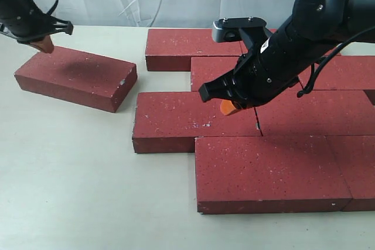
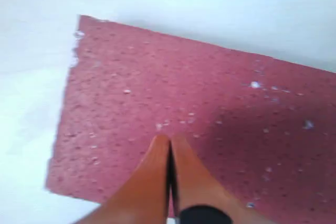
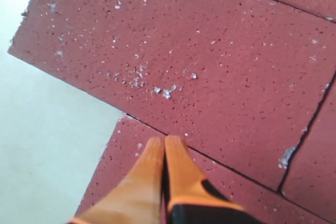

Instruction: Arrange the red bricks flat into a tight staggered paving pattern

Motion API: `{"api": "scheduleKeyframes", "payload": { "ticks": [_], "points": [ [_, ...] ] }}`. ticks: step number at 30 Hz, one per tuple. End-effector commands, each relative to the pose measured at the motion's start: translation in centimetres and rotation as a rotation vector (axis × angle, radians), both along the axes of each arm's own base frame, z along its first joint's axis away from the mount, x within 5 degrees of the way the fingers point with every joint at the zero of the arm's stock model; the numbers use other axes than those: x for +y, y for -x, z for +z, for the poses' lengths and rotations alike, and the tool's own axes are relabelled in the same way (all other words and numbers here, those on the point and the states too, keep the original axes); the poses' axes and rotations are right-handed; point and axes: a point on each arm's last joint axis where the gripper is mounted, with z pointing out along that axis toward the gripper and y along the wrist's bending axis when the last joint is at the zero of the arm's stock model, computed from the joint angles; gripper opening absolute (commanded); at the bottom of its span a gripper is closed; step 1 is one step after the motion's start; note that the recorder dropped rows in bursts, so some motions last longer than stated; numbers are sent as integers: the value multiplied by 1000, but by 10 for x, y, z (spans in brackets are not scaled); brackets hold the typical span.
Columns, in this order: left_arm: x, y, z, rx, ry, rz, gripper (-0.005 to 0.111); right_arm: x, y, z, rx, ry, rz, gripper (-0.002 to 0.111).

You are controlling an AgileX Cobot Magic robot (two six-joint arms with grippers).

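Joining one stray brick to the pattern is, as I am judging it, the step in hand. Most of the red bricks (image 1: 269, 168) are already lying flat in tight staggered rows, filling the right half of the table (image 1: 58, 203) from near its far edge toward its front edge. One loose brick (image 1: 76, 78) is lying flat too, but it is sitting apart near the far left corner of the table. It is turned at an angle to the rows, with bare table between it and them.

The left gripper (image 1: 44, 44) is hovering over the far left end of this loose brick with its orange fingers pressed together, holding nothing. The tips are not touching the surface. The right gripper (image 1: 230, 107) is hanging low over the paved rows, fingers also pressed together and empty, pointing at a joint between two rows.

The next move is probably calling for a push, not a grasp. The left gripper would be going behind the outer end of the loose brick and sliding it toward the rows. At the same time it would be turning the brick parallel, until it is closing against its neighbours. Which free place it should be filling, I cannot say surely.
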Motion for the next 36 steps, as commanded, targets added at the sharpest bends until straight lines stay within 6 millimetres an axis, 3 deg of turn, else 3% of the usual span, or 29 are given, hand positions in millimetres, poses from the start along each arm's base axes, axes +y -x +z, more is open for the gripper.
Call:
{"api": "scheduleKeyframes", "payload": {
  "ticks": [1,6,13,25,30,36],
  "points": [
    [37,1,1,-16,-9,87,0,1,1,0,3,1,7,-1],
    [77,3,0,-57,-16,180,0,2,1,0,8,-10,0,-1],
    [101,-3,-4,-145,-42,232,0,2,1,0,9,-11,0,-1],
    [98,-5,-79,66,18,235,0,2,1,0,6,-11,0,-1],
    [86,-4,-81,87,145,193,0,2,0,0,-1,-13,-2,-1],
    [83,1,-82,157,174,178,0,2,0,0,-1,-13,-2,-1]
  ]
}}
